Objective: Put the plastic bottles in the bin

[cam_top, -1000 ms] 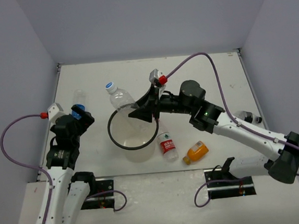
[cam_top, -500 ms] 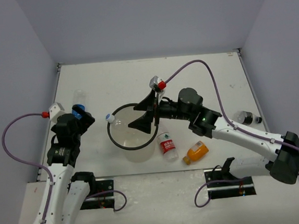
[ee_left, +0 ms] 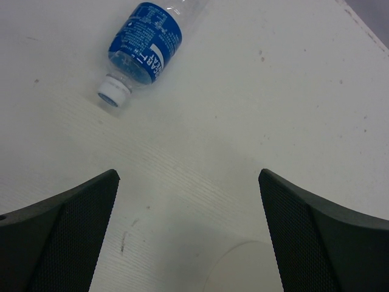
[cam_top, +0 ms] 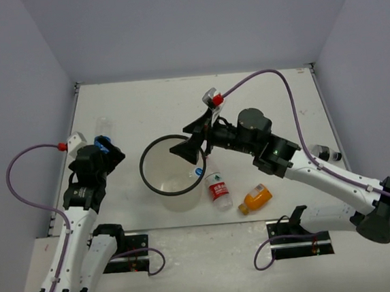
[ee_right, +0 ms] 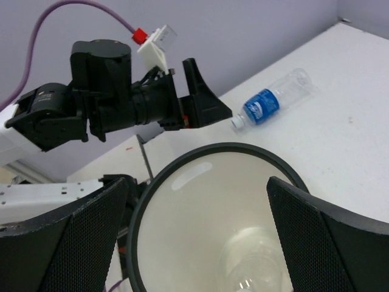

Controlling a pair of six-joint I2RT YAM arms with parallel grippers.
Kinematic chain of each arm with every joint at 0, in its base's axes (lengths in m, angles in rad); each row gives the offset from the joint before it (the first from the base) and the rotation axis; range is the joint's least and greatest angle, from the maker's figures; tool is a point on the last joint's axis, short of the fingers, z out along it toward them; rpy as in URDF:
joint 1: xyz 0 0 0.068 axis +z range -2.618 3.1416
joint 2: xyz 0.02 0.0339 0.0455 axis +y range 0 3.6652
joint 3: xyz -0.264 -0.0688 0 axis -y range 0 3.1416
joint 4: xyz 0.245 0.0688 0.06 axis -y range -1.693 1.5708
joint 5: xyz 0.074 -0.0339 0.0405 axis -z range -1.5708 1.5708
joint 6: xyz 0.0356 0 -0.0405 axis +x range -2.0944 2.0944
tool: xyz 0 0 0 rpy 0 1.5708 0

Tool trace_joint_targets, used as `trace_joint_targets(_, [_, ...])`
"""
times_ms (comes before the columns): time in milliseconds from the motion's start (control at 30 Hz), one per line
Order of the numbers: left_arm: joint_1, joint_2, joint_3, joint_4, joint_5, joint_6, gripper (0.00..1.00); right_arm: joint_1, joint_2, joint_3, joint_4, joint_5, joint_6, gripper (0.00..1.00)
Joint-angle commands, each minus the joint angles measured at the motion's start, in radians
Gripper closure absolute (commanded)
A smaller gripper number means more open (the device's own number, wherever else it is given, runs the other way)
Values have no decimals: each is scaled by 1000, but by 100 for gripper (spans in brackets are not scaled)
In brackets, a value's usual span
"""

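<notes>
One clear bottle is seen lying at the bottom of the bin, directly below the right gripper, whose jaws are spread wide over the bin's opening with nothing held between them. The bottle is not touched by either finger. A bottle with a red-white label is laid on the table just beside the bin's right wall, and the stubby orange bottle is found a little further to the right of it. A bottle with a black label is placed well to the right of the bin, near the table's right edge. A bottle with a blue label is laid on its side well to the left of the bin, ahead of the left gripper. The left jaws are likewise held wide and empty, and that bottle lies beyond the fingertips, clear of both.
</notes>
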Motion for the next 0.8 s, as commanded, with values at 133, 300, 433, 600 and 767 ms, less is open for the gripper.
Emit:
trace_joint_targets(133, [5,194,39,196,-71,145,0,-60,-157,37,-235,251,73,1])
trace_joint_targets(300, [7,334,73,402,-104,343,0,-296,-315,-93,-323,216,146,1])
trace_joint_targets(433, [10,474,161,423,-144,491,0,-378,-388,-218,-344,230,146,1])
trace_joint_targets(600, [96,609,233,412,-80,561,0,-384,-437,-274,-388,252,143,1])
trace_joint_targets(767, [200,741,301,489,101,628,0,-388,-433,-265,-472,293,107,1])
